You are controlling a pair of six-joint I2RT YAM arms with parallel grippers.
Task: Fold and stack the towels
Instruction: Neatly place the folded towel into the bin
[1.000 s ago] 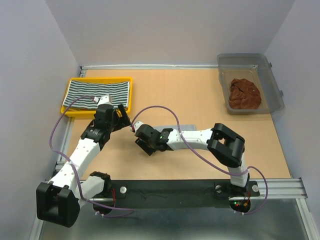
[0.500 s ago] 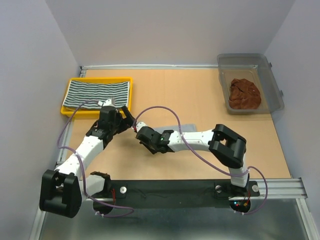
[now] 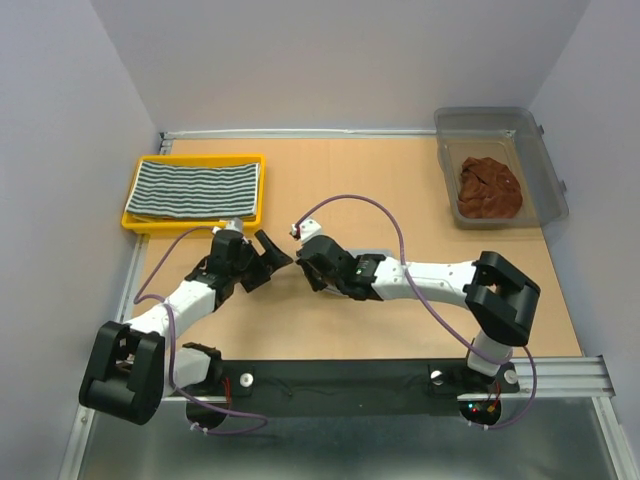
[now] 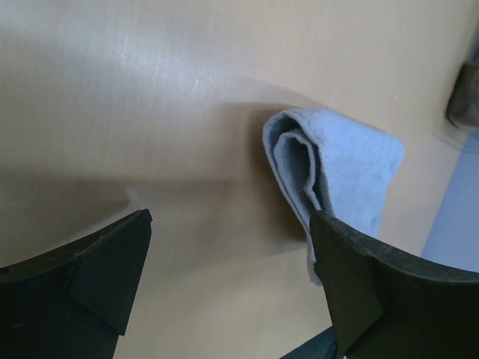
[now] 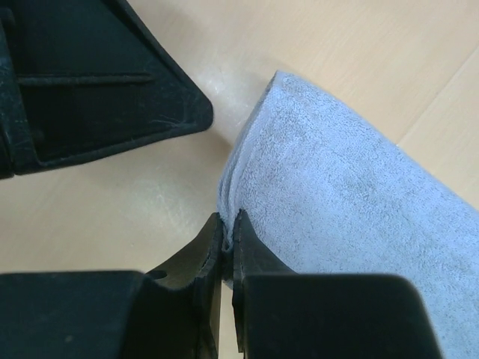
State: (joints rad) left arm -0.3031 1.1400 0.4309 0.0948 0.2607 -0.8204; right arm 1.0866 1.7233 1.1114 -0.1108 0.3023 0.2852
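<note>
Tan tabletop (image 3: 400, 190) bears a folded pale-grey towel (image 5: 344, 217), right end effector (image 5: 226, 224) pinching its edge, left end effector (image 4: 228, 224) agape.

Soft, napped cloth of the grey towel (image 5: 352, 209) against smooth, faintly glossy wood-look tabletop (image 4: 150, 90); at ten o'clock, shiny yellow plastic tray (image 3: 160, 222); at two o'clock, smoky translucent plastic bin (image 3: 485, 122).

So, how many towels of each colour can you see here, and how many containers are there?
black-and-white striped cloth towel: 1
plain grey folded cloth towel: 1
rust-brown crumpled cloth towel: 1
yellow rectangular plastic tray: 1
clear rectangular plastic bin: 1
Total: 5 things, 3 towels and 2 containers
</note>
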